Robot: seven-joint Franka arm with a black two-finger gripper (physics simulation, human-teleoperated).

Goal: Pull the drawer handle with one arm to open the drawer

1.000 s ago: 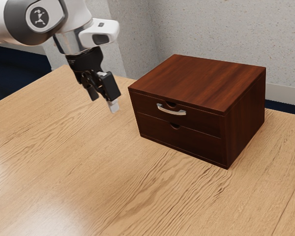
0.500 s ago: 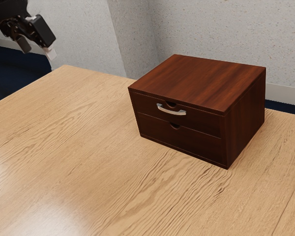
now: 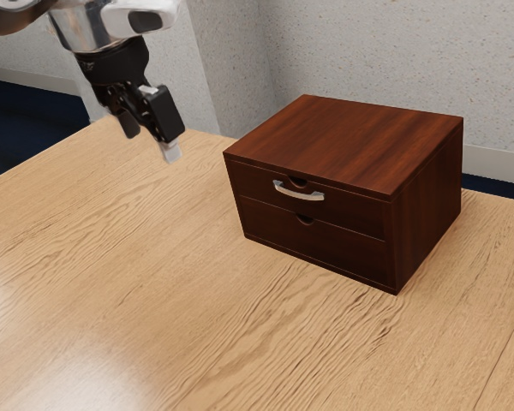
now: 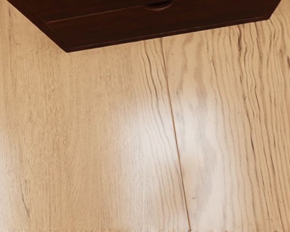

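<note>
Dark wooden drawer [image 3: 313, 199] closed, handle [image 3: 298, 192] well apart from spread claw [image 3: 152, 143]

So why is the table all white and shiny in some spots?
That's light bouncing off the smooth table: in the exterior view a pale glare sits low on that view's left; in the wrist view a similar sheen whitens the wood grain in front of the cabinet. In the exterior view the cabinet's shadow is only a thin dark line along its base.

The white and grey arm [image 3: 98, 24] carries a black, pale-tipped claw [image 3: 152, 144]
</note>
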